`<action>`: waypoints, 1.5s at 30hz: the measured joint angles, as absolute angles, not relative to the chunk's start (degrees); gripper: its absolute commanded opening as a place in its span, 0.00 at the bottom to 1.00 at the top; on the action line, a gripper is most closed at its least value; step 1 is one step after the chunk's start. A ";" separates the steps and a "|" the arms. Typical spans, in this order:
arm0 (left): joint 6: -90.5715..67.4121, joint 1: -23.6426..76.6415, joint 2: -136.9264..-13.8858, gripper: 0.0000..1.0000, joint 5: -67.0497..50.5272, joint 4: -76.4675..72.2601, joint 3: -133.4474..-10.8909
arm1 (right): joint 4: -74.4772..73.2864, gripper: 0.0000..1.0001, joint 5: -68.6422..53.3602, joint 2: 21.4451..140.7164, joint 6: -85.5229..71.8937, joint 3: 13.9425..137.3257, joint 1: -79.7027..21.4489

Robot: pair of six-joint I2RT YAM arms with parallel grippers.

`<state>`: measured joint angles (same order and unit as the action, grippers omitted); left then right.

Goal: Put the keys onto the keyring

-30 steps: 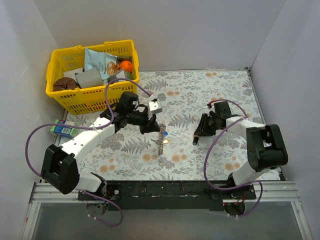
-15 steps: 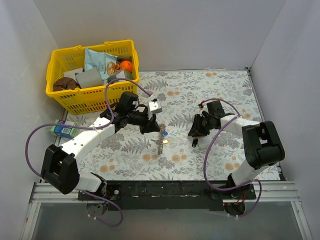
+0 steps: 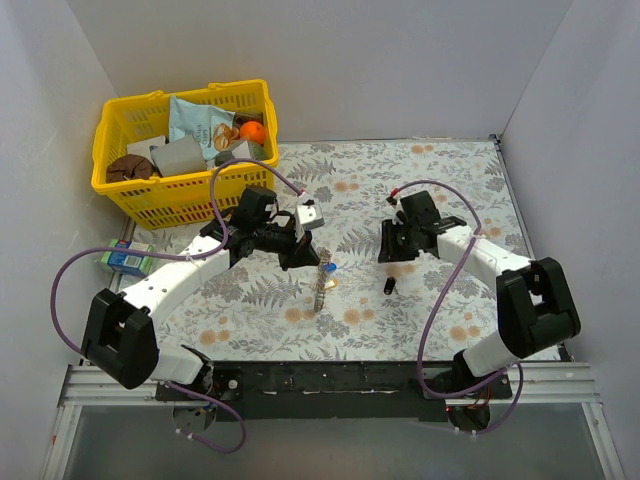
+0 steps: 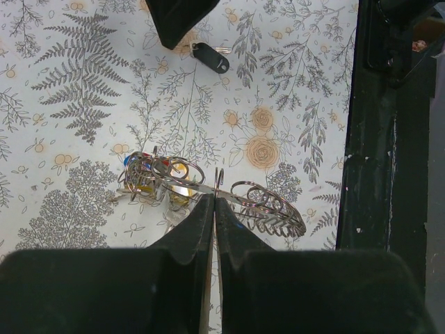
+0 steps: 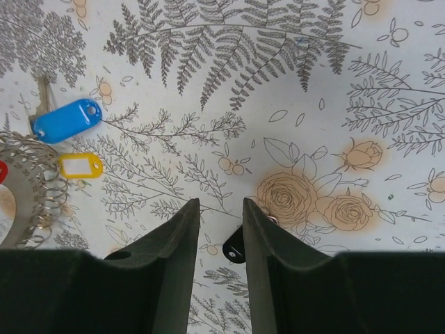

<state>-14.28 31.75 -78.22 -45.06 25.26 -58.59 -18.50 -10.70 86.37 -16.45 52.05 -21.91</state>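
My left gripper [image 3: 300, 252] is shut on the rim of the keyring [image 3: 321, 287], a silver ring fringed with small rings, and holds it edge-on just above the cloth. In the left wrist view the keyring [image 4: 272, 209] crosses my closed fingertips [image 4: 214, 200], with coloured keys [image 4: 154, 174] hanging at its left end. A dark key [image 3: 390, 286] lies loose on the cloth; it also shows in the left wrist view [image 4: 210, 57]. My right gripper [image 3: 385, 246] is open and empty above it. In the right wrist view the dark key [image 5: 234, 245] peeks beside my right finger; blue [image 5: 67, 119] and yellow [image 5: 81, 165] keys hang by the keyring [image 5: 24, 188].
A yellow basket [image 3: 150, 192] full of items stands at the back left. A small blue-green carton [image 3: 124, 260] lies by the left wall. White walls close in the flowered cloth [image 3: 440, 180] on three sides.
My right gripper has drawn back from the dark key, toward the far side of the table, leaving the key on the cloth. My left gripper has kept hold of the keyring, almost still.
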 measured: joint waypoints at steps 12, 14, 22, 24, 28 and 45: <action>-14.28 31.75 -77.12 0.00 -45.06 25.30 -57.69 | -27.14 0.37 4.95 89.62 -14.63 53.67 -31.68; -14.28 31.75 -77.12 0.00 -45.08 25.28 -57.69 | -27.38 0.36 6.50 89.89 -14.55 53.74 -32.40; -14.28 31.75 -77.12 0.00 -45.08 25.26 -57.67 | -27.31 0.26 8.73 91.92 -14.35 53.82 -32.97; -14.31 31.75 -77.12 0.00 -45.08 25.26 -57.65 | -27.29 0.16 8.88 92.27 -14.31 53.82 -32.99; -14.28 31.75 -77.12 0.00 -45.08 25.26 -57.54 | -27.16 0.01 8.95 92.31 -14.31 53.80 -32.99; -14.28 31.75 -77.12 0.00 -45.06 25.26 -57.54 | -29.19 0.01 7.90 90.45 -11.62 57.89 -34.46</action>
